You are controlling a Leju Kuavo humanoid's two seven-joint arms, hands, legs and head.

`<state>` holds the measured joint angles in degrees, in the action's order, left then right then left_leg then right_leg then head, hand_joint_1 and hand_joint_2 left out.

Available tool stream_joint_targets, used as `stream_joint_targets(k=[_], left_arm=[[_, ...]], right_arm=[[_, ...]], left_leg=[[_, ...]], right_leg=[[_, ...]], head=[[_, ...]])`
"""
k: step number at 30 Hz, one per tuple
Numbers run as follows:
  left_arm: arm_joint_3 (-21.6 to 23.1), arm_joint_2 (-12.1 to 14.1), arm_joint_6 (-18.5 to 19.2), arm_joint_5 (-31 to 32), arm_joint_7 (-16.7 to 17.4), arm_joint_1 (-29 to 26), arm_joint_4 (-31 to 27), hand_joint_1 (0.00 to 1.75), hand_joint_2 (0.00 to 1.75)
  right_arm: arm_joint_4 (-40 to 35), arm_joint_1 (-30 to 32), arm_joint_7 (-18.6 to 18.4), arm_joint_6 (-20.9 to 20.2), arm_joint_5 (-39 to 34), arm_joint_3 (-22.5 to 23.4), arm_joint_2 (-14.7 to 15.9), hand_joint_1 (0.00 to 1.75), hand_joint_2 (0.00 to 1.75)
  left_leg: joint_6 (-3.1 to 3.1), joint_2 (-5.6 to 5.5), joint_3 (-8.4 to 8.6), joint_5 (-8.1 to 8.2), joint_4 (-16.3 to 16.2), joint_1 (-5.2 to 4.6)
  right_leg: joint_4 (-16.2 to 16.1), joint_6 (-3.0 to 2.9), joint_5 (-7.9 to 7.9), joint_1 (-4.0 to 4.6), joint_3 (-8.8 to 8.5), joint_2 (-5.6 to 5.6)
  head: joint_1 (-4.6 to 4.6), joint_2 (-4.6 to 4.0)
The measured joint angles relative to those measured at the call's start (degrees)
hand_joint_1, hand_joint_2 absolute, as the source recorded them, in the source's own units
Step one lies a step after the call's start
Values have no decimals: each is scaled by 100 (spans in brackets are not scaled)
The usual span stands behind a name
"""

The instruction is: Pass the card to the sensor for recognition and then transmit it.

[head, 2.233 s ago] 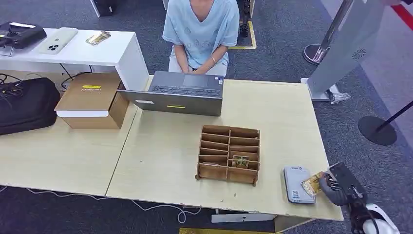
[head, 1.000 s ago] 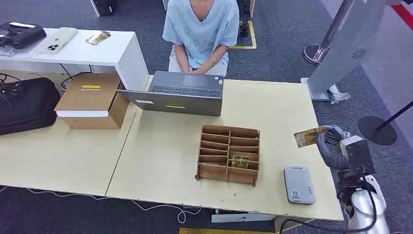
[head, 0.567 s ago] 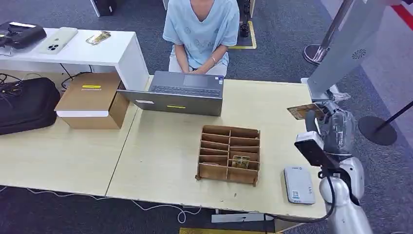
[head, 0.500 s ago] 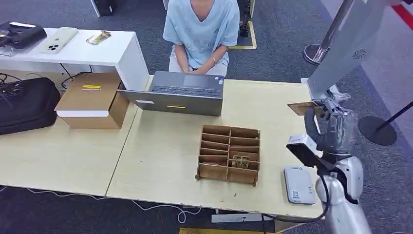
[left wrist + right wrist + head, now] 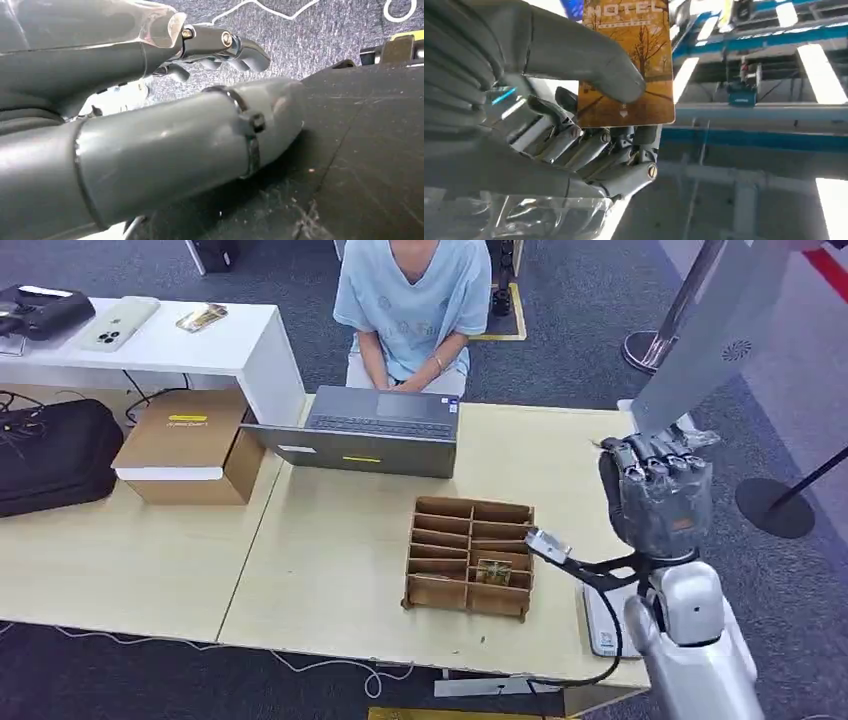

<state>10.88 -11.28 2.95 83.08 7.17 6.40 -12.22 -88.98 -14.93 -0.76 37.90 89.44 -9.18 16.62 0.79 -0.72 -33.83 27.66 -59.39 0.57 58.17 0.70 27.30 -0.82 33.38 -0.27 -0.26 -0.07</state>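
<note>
My right hand is raised above the table's right edge, its back toward the head camera and its fingers pointing up. In the right wrist view its thumb presses an orange card, printed "HOTEL" with bare trees, against the fingers. The hand hides the card in the head view. The grey sensor pad lies on the table's front right corner, partly behind my forearm. My left hand hangs over the carpet, fingers loosely apart and holding nothing.
A wooden slotted organiser with one card in it stands mid-table. Behind it is an open laptop, where a person sits. A cardboard box and a black bag are at the left. A grey kiosk stands at the right.
My right hand lifted the card from beside the sensor pad, rose along the table's right edge and turned its back to the camera, so the card is now hidden in the head view.
</note>
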Motion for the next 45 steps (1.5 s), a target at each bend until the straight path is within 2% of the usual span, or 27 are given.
stream_joint_targets(k=[2, 3, 4, 6, 8, 13, 15, 16, 18, 24, 29, 36, 38, 41, 45], left_arm=[[7, 2, -4, -2, 0, 0, 0, 0, 0], [9, 2, -7, -2, 0, 1, 0, 0, 0], [11, 2, -13, -2, 0, 0, 0, 0, 0], [13, 0, -24, -2, 0, 0, 0, 0, 0], [13, 0, -24, -4, 0, -6, 0, 0, 0], [15, 0, -28, -9, 0, -11, 0, 0, 0], [15, 0, -39, -9, 0, -12, 0, 0, 0], [15, -2, -44, -13, 0, -12, 0, 0, 0], [15, -2, -65, -26, -4, -20, 0, 0, 0], [15, -2, -74, -28, -30, -24, 0, 0, 0], [22, 0, -72, -26, -98, -25, 0, 0, 0], [26, 2, -74, -44, -101, -28, 0, 0, 0], [26, 4, -81, -63, -101, -29, 0, 0, 0], [26, 17, -129, -100, -101, -48, 0, 0, 0], [26, 20, -146, -131, -101, -57, 0, 0, 0]], right_arm=[[136, -514, -1266, -123, 24, -648, 420, 175, 175], [249, -817, -1823, -132, 41, -1146, 601, 175, 175], [350, -1066, -2058, -132, 68, -1579, 761, 175, 175], [514, -1373, -2210, -132, 68, -2339, 976, 175, 175], [599, -1538, -2253, -129, 72, -2783, 1105, 175, 175], [752, -1817, -2280, -127, 68, -3305, 1315, 175, 175], [820, -1865, -2024, -114, 68, -3387, 1315, 175, 175], [857, -1869, -1670, -116, 68, -3354, 1253, 175, 175], [966, -1871, -679, -225, 66, -3089, 1027, 175, 175], [1433, -2537, 36, -758, 57, -2752, 540, 175, 175], [1816, -3061, 380, -1021, 48, -2594, 179, 175, 175], [2241, -3626, 571, -1371, -311, -2561, -162, 175, 175], [2376, -3778, 651, -1665, -698, -2537, -259, 175, 175], [2577, -4055, 747, -2353, -1171, -2520, -387, 175, 175], [3030, -4534, 787, -3037, -1449, -2544, -620, 175, 175]], left_leg=[[0, 6, -1, -5, 0, -3], [0, 16, 14, -5, 0, -3], [0, 26, 25, -4, -1, -2], [0, 17, 26, -5, -3, -2], [-3, -11, 15, -12, -3, 0], [2, -9, 11, -14, -1, 0], [2, -9, 8, -13, 0, 0], [2, -9, 8, -14, 0, 1], [2, -8, 8, -14, 0, 0], [6, -7, 10, -21, 0, 0], [9, -10, 10, -24, -1, 0], [9, -9, 6, -23, -1, 0], [9, -6, 8, -23, -1, 0], [9, -7, 7, -24, -1, 0], [10, -6, 7, -24, -1, 0]], right_leg=[[2, 3, -7, -4, 5, 9], [1, 1, -9, -4, 5, 22], [-3, 0, -11, -3, 3, 32], [-3, 2, -13, -4, 2, 25], [-3, 2, -11, -2, 2, -8], [-2, 2, -11, 0, 4, -2], [-2, 2, -11, 0, 4, -2], [-2, 2, -11, 0, 4, -3], [-1, 2, -11, -1, 5, -1], [2, -4, -17, -1, 5, -1], [3, -4, -17, -1, 5, -4], [4, -4, -17, -1, 7, -3], [4, -4, -17, -1, 8, 0], [4, -4, -17, -1, 8, -1], [9, -5, -18, 0, 9, 2]], head=[[-2, 0], [9, 0], [0, 0], [-4, 0], [0, 0], [0, 0], [0, 0], [0, 0], [0, 0], [0, 0], [0, 0], [2, 0], [2, 0], [-2, 0], [0, 0]])
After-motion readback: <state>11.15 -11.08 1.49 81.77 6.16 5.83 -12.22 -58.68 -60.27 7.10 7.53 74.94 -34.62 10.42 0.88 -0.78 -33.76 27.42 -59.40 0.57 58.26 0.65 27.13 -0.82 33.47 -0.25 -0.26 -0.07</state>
